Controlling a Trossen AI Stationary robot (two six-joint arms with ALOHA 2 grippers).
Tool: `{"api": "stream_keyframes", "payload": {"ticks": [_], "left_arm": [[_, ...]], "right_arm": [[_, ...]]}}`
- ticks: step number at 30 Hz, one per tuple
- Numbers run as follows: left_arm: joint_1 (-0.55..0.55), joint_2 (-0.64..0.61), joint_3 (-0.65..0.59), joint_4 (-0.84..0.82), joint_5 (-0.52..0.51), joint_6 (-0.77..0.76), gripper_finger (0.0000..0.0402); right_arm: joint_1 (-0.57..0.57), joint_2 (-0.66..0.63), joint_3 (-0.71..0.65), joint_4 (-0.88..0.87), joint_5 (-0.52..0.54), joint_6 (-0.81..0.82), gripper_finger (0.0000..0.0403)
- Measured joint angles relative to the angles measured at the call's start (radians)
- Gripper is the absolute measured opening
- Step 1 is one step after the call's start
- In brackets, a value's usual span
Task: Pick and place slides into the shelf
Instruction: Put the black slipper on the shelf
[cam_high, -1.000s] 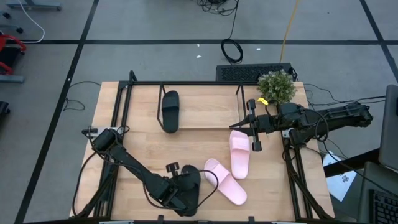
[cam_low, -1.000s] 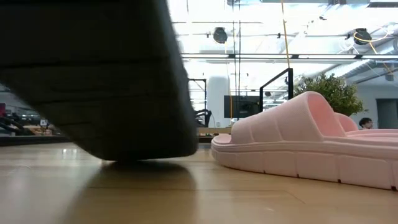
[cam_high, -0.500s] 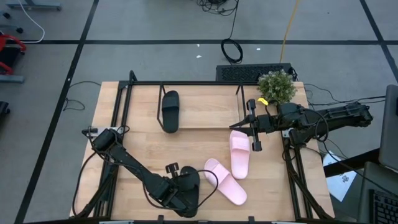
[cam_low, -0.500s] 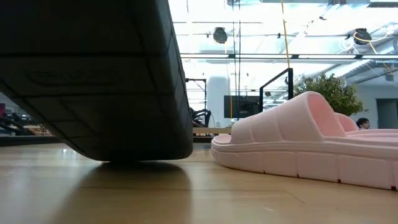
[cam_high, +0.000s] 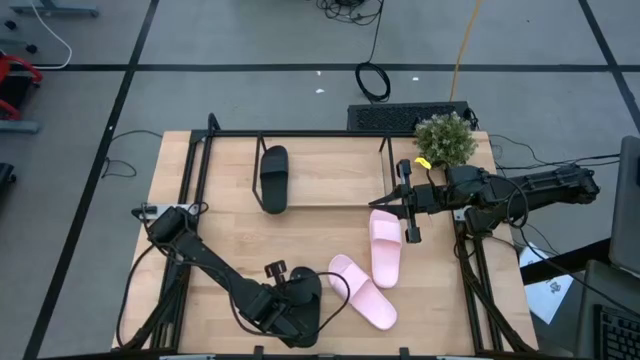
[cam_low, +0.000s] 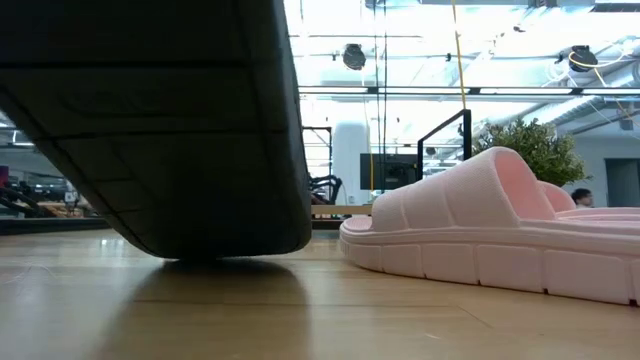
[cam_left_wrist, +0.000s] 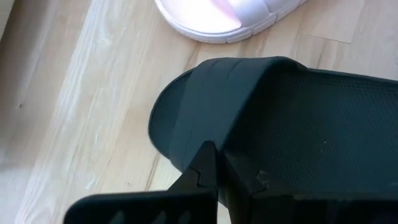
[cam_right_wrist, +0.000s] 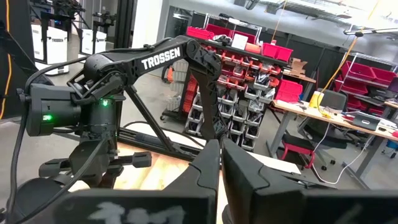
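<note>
Black slides: two; one in shelf, other held by left jaws. Pink: two. Right jaws closed.

One black slide lies flat inside the shelf, while outside it lie two pink slides (touching) and another black slide, tilted.

At the table's upper right corner I see a small potted plant, with a black keyboard just behind it on the grey floor. A coiled black cable lies above that, and red storage bins fill distant shelving.
</note>
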Motion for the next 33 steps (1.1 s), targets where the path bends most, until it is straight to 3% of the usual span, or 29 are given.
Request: {"api": "stream_keyframes", "payload": {"ticks": [4, 12, 16, 22, 33], "left_arm": [[0.007, -0.004, 0.089, -0.15, -0.039, -0.003, 0.0], [0.047, -0.008, 0.39, -0.497, -0.221, 0.075, 0.0], [0.113, -0.009, 0.476, -0.488, -0.298, 0.268, 0.0], [0.268, -0.028, 0.5, -0.492, -0.34, 0.475, 0.0], [0.521, -0.041, 0.501, -0.465, -0.377, 0.801, 0.0]], "right_arm": [[0.0, 0.0, 0.0, 0.0, 0.0, 0.0, 0.0009], [0.0, 0.0, 0.0, 0.02, 0.0, 0.0, 0.0009], [0.0, 0.0, 0.0, 0.072, 0.0, 0.0, 0.0009], [0.0, -0.021, 0.0, 0.176, 0.009, -0.027, 0.0009], [0.0, -0.149, 0.0, 0.259, 0.242, -0.188, 0.0009]]}}
